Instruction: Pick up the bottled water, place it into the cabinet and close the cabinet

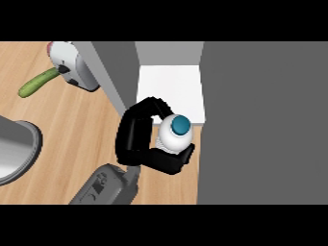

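Bottled water [174,133] gripped by left hand [141,144] fingers at cabinet [266,120] shelf's front edge; door wide open.

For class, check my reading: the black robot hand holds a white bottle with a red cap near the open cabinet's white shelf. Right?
Not quite. The cap is blue, not red, as the head view shows. The black robot hand does hold the white bottle by the white shelf.

One grey forearm [108,185] rises from the lower edge, its black robot hand [141,144] curled, fingers and thumb wrapped closed.
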Controlling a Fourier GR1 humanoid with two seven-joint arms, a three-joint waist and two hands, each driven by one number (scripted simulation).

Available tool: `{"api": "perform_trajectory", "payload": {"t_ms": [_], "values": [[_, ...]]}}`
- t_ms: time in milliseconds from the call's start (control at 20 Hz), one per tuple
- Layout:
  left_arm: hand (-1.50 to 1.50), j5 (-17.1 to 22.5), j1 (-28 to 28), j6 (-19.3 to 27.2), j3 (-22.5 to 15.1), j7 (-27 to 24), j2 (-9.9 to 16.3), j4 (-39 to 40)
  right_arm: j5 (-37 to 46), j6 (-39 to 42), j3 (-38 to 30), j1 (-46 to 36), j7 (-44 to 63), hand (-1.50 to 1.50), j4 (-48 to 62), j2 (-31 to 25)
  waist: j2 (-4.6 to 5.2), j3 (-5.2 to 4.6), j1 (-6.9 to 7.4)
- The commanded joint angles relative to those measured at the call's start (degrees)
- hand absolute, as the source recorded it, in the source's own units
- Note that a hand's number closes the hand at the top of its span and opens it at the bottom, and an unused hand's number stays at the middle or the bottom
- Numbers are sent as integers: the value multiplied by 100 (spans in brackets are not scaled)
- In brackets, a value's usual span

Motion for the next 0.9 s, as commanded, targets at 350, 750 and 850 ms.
{"api": "perform_trajectory", "payload": {"t_ms": [350, 750, 850], "values": [[150, 55, -1633, 2154, -618, 580, -1, 359, -747, -96, -263, -300, 665, -150, -606, -63, 44, -5, -92], [150, 215, -2511, 2089, -158, 583, 0, 1619, -895, -120, -472, -717, 806, -150, -390, -167, 69, -5, -73], [150, 147, -2497, 1801, 3, 616, 18, 1790, -1086, -98, -632, -498, 892, -150, -663, -188, 62, -7, -62]]}}
